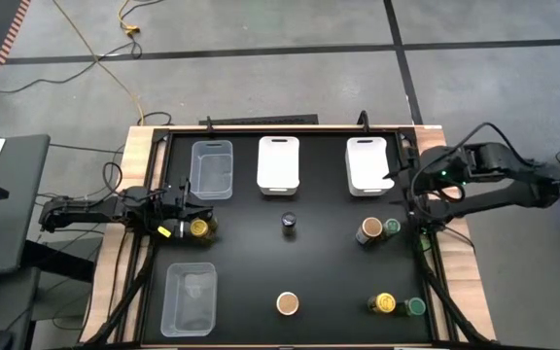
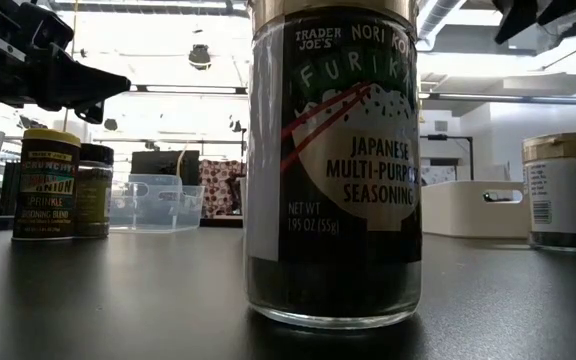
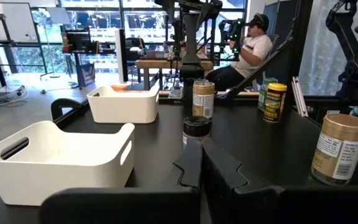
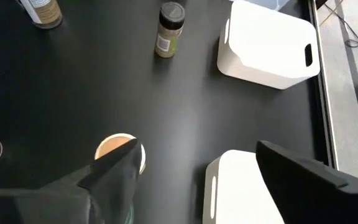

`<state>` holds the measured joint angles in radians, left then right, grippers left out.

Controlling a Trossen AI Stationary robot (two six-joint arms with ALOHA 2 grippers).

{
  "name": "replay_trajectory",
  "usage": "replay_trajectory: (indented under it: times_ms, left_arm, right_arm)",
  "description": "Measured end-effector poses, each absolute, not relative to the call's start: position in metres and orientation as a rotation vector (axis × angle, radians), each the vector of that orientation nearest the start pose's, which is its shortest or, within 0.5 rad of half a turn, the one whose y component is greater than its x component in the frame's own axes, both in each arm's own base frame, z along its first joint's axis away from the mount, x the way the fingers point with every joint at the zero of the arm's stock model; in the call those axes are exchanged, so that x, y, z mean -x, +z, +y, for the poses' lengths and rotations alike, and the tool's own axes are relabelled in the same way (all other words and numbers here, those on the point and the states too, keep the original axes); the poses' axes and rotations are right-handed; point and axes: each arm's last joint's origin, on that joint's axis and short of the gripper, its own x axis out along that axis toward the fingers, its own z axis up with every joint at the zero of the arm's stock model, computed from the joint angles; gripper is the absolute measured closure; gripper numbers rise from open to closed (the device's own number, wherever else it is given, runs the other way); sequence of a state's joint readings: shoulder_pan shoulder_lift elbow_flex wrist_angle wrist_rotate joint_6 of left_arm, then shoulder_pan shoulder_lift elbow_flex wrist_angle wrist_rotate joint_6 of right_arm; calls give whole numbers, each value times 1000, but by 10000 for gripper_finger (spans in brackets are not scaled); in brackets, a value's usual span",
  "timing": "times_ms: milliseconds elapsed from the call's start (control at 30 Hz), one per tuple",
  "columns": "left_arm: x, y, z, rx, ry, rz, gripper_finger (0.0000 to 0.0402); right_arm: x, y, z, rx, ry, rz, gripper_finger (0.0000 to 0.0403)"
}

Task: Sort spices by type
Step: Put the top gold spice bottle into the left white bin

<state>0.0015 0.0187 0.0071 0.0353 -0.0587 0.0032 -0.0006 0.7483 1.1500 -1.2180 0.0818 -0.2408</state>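
The low view is partly blocked by one jar close to the lens, its top cut off. In the high view a yellow-topped jar [image 1: 198, 227] lies partly hidden under the left gripper [image 1: 185, 227] at the desk's [image 1: 319, 272] left edge; a second jar may sit just beside it, but that cannot be made out.

Seven jars can be counted for sure from above: that yellow one, a dark-topped jar [image 1: 289, 225] at the centre, a tan-topped jar [image 1: 369, 230] touching a green-topped jar [image 1: 392, 227] on the right, another tan-topped jar [image 1: 287, 303] at the near middle, and a yellow-topped jar [image 1: 384, 303] next to a green-topped one [image 1: 415, 307] at the near right.

There are four bins: two clear bins, far left [image 1: 212, 169] and near left [image 1: 191, 297], and two white bins [image 1: 278, 162] [image 1: 367, 164] along the far edge. All look empty in the high view.

The left jaws are closed. The right gripper [image 1: 403, 182] hovers beside the far right white bin, jaws spread wide and holding nothing.
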Motion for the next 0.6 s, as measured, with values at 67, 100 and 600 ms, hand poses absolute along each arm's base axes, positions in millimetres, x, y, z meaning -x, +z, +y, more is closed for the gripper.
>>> replay_trajectory:
  times_ms: [67,100,600]
  left_arm:
    - [-98,168,2,-3,60,-24,401]
    - [-98,168,2,-3,60,-23,401]
    - [-98,168,2,-3,60,-23,401]
  right_arm:
    - [-94,364,-2,245,15,824,45]
    - [-95,364,-2,236,10,823,45]
    - [-88,361,-2,233,14,867,13]
